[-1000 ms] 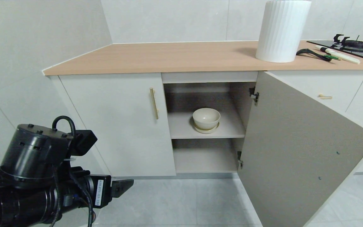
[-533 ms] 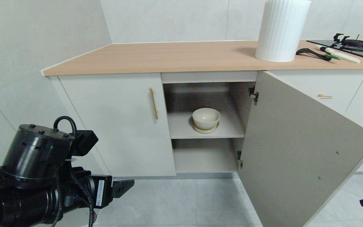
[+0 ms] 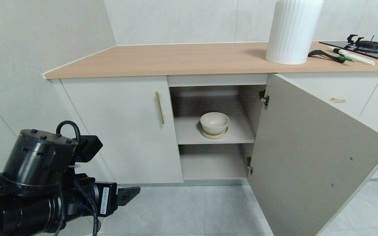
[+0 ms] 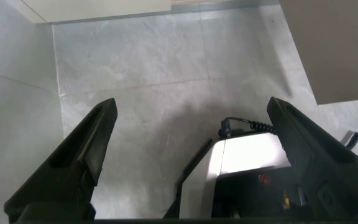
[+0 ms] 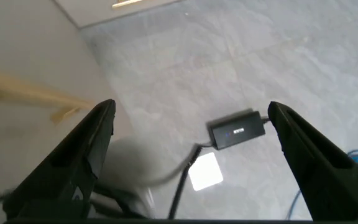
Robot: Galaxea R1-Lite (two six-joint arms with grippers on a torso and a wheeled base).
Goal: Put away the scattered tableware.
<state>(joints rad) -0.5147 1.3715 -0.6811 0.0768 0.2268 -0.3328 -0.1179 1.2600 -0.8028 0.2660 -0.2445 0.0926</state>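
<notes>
We see our right gripper (image 5: 191, 109) with its two dark fingers (image 5: 79, 162) spread wide above the grey tiled floor (image 5: 185, 68). A small black box (image 5: 237, 130) lies on the tiles between them. A cable (image 5: 179, 186) trails from the box, and a white square (image 5: 205, 171) lies just beside it. Well apart from the box, a gold handle (image 5: 30, 96) sits on a pale cabinet door (image 5: 23, 50).

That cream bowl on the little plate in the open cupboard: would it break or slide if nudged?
The bowl looks glazed and rigid, probably ceramic: likely fragile and somewhat slippery. Its wide, low shape should resist tipping. Resting on the small plate, a push might slide it off.
</notes>
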